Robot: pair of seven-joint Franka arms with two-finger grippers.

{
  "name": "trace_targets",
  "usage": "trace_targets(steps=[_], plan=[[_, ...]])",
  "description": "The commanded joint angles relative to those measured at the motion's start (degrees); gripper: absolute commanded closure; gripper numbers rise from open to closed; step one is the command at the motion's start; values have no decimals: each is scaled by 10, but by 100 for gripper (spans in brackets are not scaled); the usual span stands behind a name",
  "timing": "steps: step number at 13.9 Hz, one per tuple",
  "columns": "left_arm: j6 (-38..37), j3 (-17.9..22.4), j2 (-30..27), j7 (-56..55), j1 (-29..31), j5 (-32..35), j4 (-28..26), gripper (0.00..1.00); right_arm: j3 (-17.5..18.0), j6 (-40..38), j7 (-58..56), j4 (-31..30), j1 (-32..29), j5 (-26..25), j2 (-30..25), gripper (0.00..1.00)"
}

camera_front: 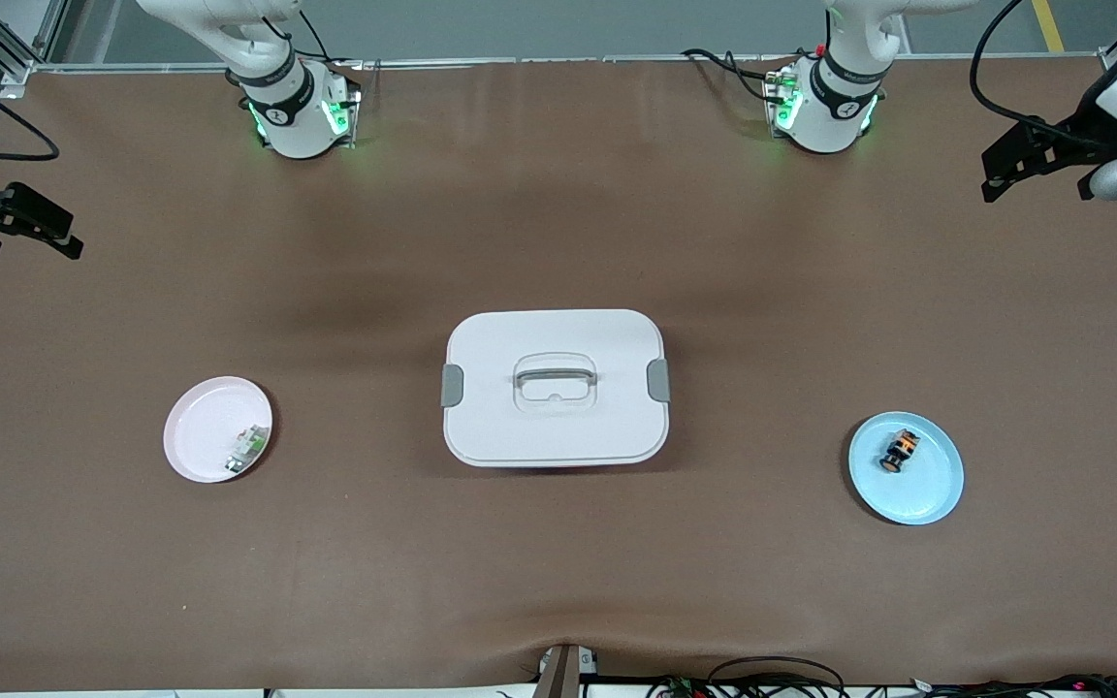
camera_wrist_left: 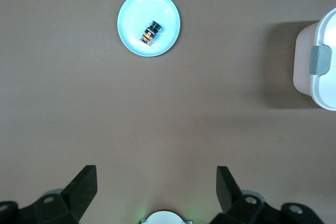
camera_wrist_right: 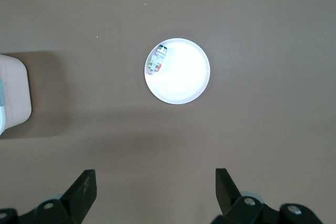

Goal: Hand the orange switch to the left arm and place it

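Brown table (camera_front: 558, 194) carries the box (camera_front: 555, 388) in the middle. You have not started: left gripper (camera_wrist_left: 156, 182) and right gripper (camera_wrist_right: 155, 184) hang spread and empty. The orange switch (camera_front: 900, 451) lies on the blue plate (camera_front: 937, 490); I think you first lower the left one there.

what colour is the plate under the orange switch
Light blue round plate, clearest in the left wrist view.

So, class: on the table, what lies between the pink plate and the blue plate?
The white box sits between the pink plate and the blue plate, with bare table either side of it. The front view shows this.
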Motion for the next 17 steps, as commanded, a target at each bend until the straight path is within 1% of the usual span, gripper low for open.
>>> trace_targets(steps=[1, 6, 12, 17], plan=[[-19, 3, 18, 4, 0, -11, 27, 0, 1, -9, -6, 18, -6, -1, 9, 0], [-18, 4, 19, 9, 3, -32, 30, 0, 1, -8, -6, 19, -6, -1, 9, 0], [-18, 4, 19, 1, 2, -18, 31, 0, 1, -8, -6, 19, -6, -1, 9, 0], [-18, 4, 19, -9, 3, -19, 28, 0, 1, -8, -6, 19, -6, -1, 9, 0]])
